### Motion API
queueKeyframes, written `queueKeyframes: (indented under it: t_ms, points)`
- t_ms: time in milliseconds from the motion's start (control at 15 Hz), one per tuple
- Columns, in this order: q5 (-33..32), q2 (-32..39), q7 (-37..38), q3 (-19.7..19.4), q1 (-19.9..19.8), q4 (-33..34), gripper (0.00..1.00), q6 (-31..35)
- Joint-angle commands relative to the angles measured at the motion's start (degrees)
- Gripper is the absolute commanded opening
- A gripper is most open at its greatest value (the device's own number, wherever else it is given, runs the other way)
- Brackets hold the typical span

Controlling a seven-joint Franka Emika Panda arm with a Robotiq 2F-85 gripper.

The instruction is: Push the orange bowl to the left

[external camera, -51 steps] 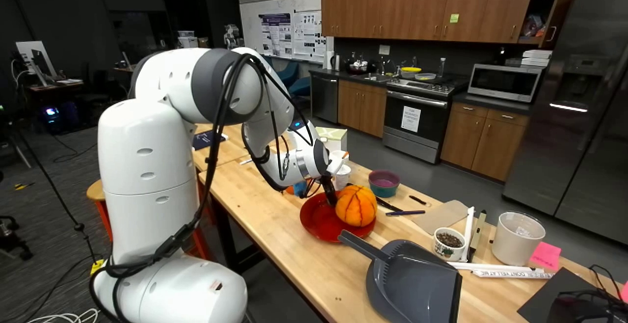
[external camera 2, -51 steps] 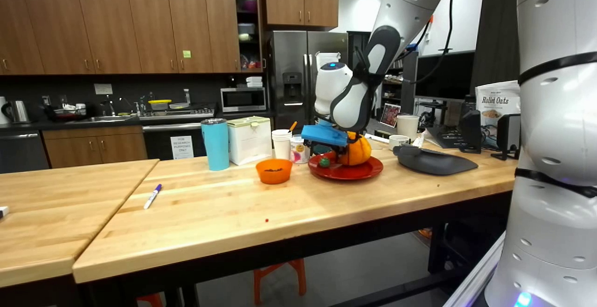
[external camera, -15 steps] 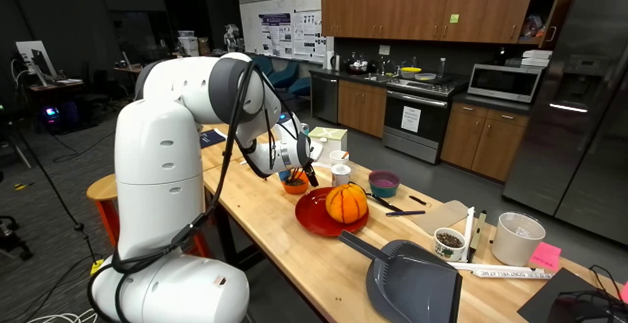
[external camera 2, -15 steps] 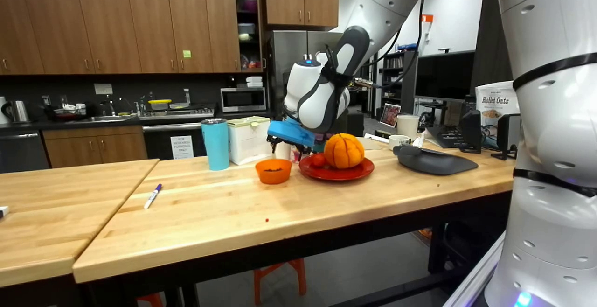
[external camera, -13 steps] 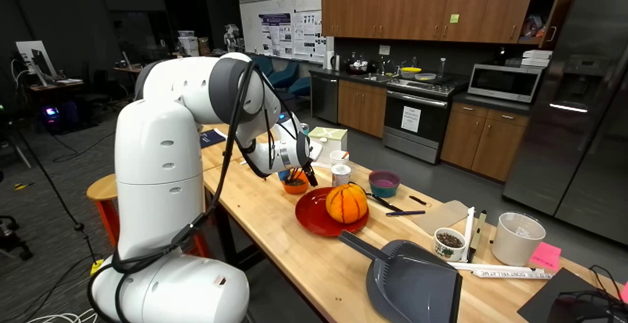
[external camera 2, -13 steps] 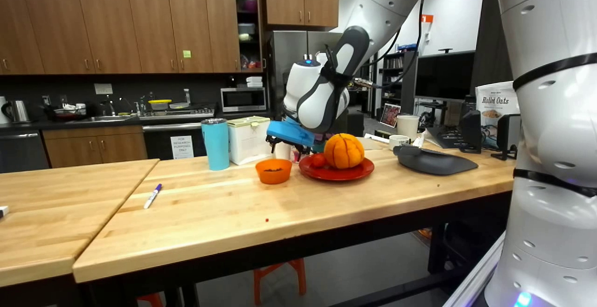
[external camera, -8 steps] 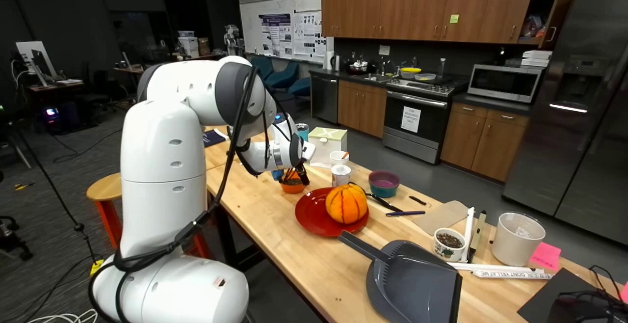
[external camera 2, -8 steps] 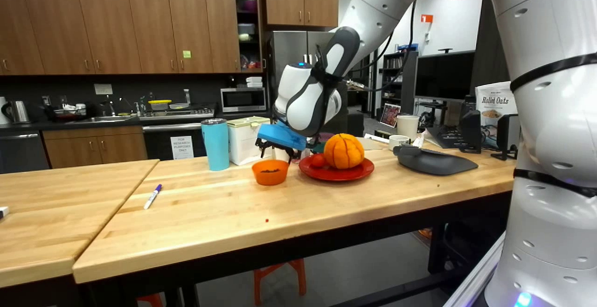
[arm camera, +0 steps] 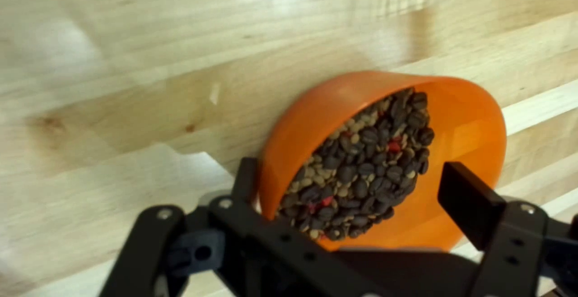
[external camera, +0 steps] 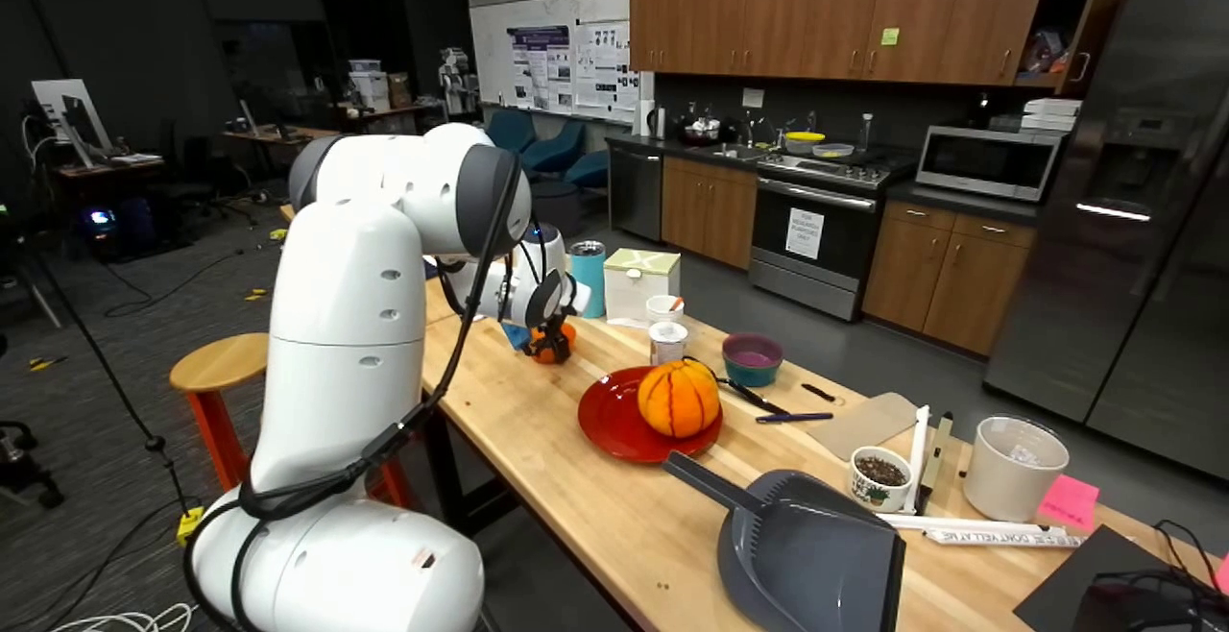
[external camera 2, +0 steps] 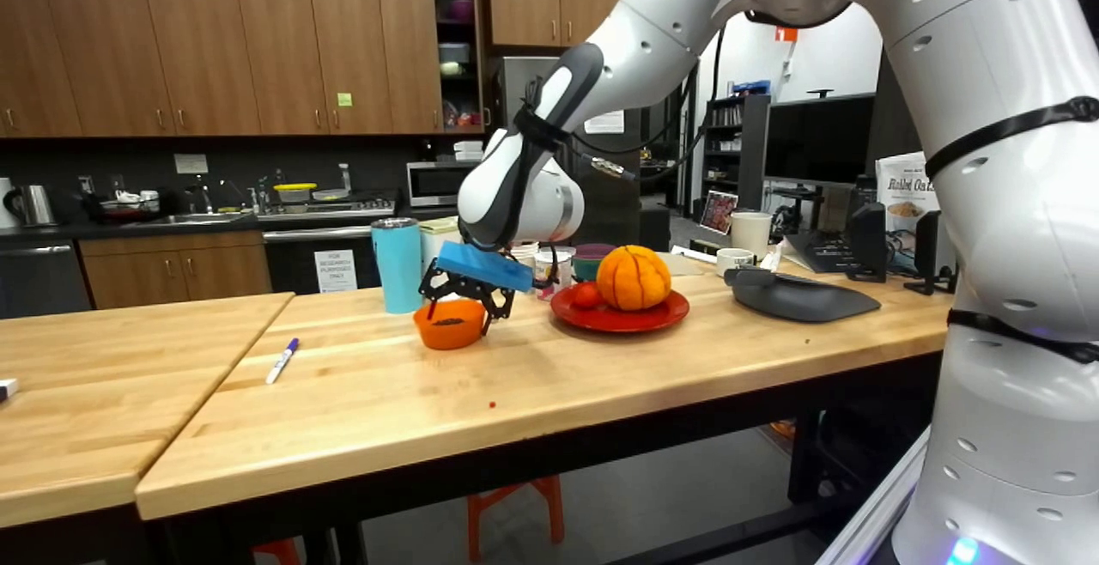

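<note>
The wide-set black two-fingered gripper (arm camera: 352, 179) straddles one wall of the small round orange bowl (external camera 2: 447, 338); its outer finger (arm camera: 246, 179) stands between bowl and flat red plate (external camera: 607, 421).

white arm (external camera: 338, 291), black pincer (arm camera: 353, 182)

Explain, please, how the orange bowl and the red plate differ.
Shape: the orange bowl has deep walls and is narrower; the red plate is shallow and wider.
Load: the bowl holds mostly dark coffee beans; the plate carries an orange pumpkin-like ball and a small red round object.
Gripper: the open gripper is at the bowl; the plate stands apart from it.
Both rest on the wooden table.
</note>
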Motion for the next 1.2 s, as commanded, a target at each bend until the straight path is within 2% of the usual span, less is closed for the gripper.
queueKeyframes:
  t_ms: [0,133,333,1133]
  points:
    - [2.3,1.3,-4.9,-1.9,1.1,4.0,1.0,-3.5]
    - [1.2,1.7,-4.8,-3.8,2.6,5.3,1.0,-3.2]
    - [1.0,2.8,-6.7,-4.7,3.7,7.6,1.0,-3.6]
    - [1.5,5.9,-14.6,-3.9,6.1,13.0,1.0,-8.2]
